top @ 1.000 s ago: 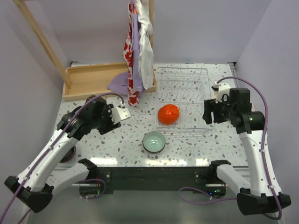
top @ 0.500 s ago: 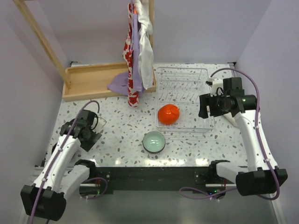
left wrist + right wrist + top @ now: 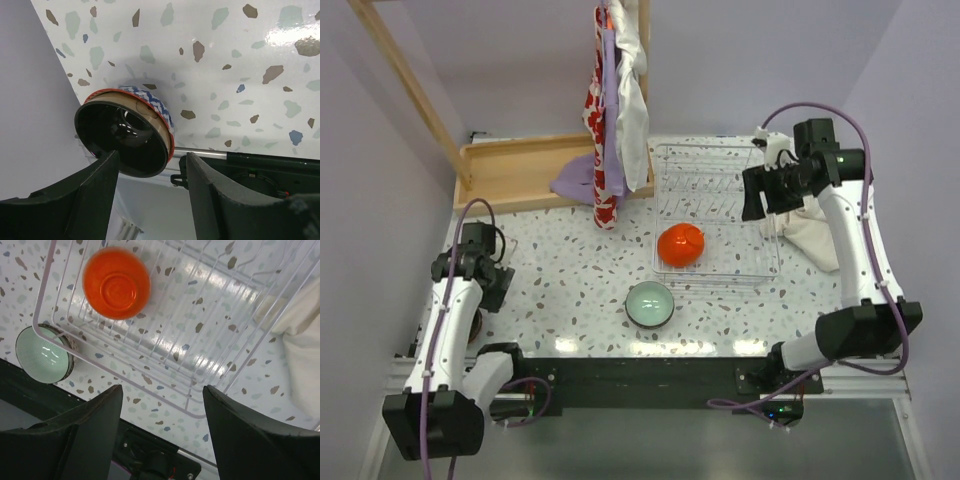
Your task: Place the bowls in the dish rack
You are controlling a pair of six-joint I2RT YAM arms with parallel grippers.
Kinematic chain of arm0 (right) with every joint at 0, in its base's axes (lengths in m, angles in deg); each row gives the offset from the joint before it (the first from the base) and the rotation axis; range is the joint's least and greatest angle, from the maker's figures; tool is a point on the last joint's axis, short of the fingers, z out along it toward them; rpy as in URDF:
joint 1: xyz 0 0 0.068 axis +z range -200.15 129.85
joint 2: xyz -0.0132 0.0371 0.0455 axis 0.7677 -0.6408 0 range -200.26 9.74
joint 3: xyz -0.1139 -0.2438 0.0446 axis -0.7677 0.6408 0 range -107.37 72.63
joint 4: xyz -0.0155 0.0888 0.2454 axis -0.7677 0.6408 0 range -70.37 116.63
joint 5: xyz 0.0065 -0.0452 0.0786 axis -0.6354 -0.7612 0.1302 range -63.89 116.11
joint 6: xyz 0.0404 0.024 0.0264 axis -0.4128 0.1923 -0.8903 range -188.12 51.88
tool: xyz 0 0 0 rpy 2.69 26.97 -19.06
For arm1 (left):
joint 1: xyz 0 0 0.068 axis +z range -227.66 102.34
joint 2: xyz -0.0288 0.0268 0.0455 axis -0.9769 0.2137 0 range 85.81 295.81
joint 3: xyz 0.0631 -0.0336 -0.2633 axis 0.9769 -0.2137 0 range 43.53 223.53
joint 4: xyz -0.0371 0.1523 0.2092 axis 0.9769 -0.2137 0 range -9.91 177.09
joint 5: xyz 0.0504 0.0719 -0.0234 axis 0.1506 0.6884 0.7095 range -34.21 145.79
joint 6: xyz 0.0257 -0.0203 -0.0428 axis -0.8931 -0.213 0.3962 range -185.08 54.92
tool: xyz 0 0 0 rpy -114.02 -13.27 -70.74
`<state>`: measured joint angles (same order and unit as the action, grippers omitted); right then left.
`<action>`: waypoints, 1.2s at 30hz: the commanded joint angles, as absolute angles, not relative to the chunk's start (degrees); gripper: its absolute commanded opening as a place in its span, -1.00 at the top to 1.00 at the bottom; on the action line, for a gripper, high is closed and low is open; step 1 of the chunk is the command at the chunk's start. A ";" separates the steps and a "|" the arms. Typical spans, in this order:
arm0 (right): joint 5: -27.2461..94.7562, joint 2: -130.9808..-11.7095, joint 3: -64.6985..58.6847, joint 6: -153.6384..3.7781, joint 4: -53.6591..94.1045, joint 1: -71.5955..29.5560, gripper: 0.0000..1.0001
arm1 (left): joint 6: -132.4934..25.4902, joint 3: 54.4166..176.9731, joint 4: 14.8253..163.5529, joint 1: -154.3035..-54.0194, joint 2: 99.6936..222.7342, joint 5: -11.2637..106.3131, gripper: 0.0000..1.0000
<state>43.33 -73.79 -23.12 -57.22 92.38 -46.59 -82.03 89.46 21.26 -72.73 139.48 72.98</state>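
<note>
Orange-red and glossy, one bowl point(image 3: 680, 244) lies upside down with its foot ring up inside the dish rack point(image 3: 720, 190), in the near-left corner. The rows of tines behind it and to its right stand open. The mint bowl point(image 3: 649, 303) sits upright on the table point(image 3: 570, 280), just outside that same corner of the rack. In the right wrist view the rack's corner wire crosses the bowl's rim, so the two may be touching, though I cannot be sure.

The right gripper point(image 3: 162, 390) hovers above the rack's right side, jaws spread wide with nothing between them. A cream cloth point(image 3: 815, 232) lies against the rack's right edge beneath that arm, so room is tight on that side.

The dark bowl point(image 3: 125, 132) is black inside, with a red line and a blue-and-white band outside. It sits upright at the table's near-left corner, close to the lilac wall point(image 3: 30, 100) and just beside the front rail point(image 3: 250, 161). The left gripper point(image 3: 152, 159) hangs over it, jaws wide open and gripping nothing, with one finger towards each side of the bowl. A broad stretch of speckled tabletop separates this bowl from the mint one.

At the far-left edge lies a wooden tray point(image 3: 520, 170). Hanging cloths point(image 3: 615, 100) drape down between it and the rack's far-left corner.
</note>
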 commanded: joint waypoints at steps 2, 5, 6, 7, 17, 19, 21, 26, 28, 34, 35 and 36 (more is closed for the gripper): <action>45.18 -81.29 -35.73 -53.52 101.01 -46.81 -0.36 | -81.95 90.99 18.36 -69.94 140.65 69.33 -0.19; 45.89 -83.16 -38.29 -54.40 101.90 -46.81 -0.32 | -83.79 90.28 18.70 -68.00 142.14 68.62 -0.15; 45.89 -83.08 -38.12 -54.49 101.54 -46.81 -0.32 | -84.24 90.54 18.97 -67.47 142.84 68.44 -0.14; 45.80 -83.25 -38.12 -54.49 101.54 -46.81 -0.31 | -84.68 90.63 19.14 -66.34 143.11 68.18 -0.13; 44.04 -83.08 -38.47 -53.88 102.68 -46.81 -0.26 | -88.28 89.23 23.27 -60.26 145.57 64.75 0.02; 44.04 -82.64 -37.85 -53.97 102.42 -46.81 -0.25 | -89.16 88.70 23.45 -59.39 145.75 64.49 0.03; 43.96 -82.03 -36.71 -54.14 102.07 -46.81 -0.24 | -89.60 87.56 23.63 -58.86 146.01 64.40 0.07; 43.87 -81.06 -34.69 -54.49 101.28 -46.81 -0.22 | -91.01 86.07 25.12 -57.71 146.62 64.23 0.18; 43.78 -80.79 -34.51 -54.49 101.19 -46.89 -0.20 | -91.27 85.71 25.47 -57.45 147.06 63.79 0.29; 43.60 -80.18 -33.28 -54.40 100.75 -46.81 -0.18 | -91.18 86.41 24.86 -57.27 148.12 62.03 0.62; 43.60 -79.92 -32.76 -54.40 100.58 -46.81 -0.17 | -91.36 87.11 24.51 -57.27 147.86 61.42 0.63; 43.60 -79.83 -32.49 -54.40 100.49 -46.81 -0.16 | -91.53 87.38 24.07 -57.36 147.68 61.24 0.71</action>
<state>43.65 -82.66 -33.54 -54.53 96.22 -46.68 -90.21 85.79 24.00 -57.78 148.18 63.67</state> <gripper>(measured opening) 0.589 0.195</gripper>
